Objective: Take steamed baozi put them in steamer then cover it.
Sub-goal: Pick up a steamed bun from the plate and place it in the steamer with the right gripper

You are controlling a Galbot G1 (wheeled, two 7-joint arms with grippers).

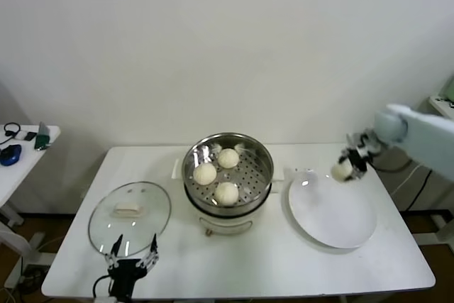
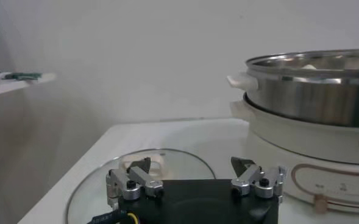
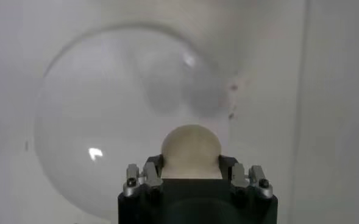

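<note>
Right gripper is up over the far edge of the white plate, and its jaws are clenched on a steamed baozi, the last one outside the pot. From the right wrist camera you can see that bun wedged snugly between the two fingers, pale and round, with the plate spread out below it and the bun's soft shadow falling on the plate surface. The bun is lifted clear of the plate, not resting on it.

Over in the middle of the counter sits the steamer, shiny steel pot on its white electric base, uncovered. Three baozi are already inside on the perforated tray: one toward the back, one on the robot's left side, one at the front. They sit close together but each on its own patch of tray.

The cover, clear glass with a cream handle, lies flat on the counter to the left of the steamer, just beside it and not touching.

Left gripper is raised at the near edge of the counter, right at the front rim of the cover. Its jaws are released, spread wide with nothing between them. The left wrist camera shows the same: both fingers apart, the glass cover lying just beyond them and the steamer rising beside it.

A small side table with a few dark items stands off to the far left.
</note>
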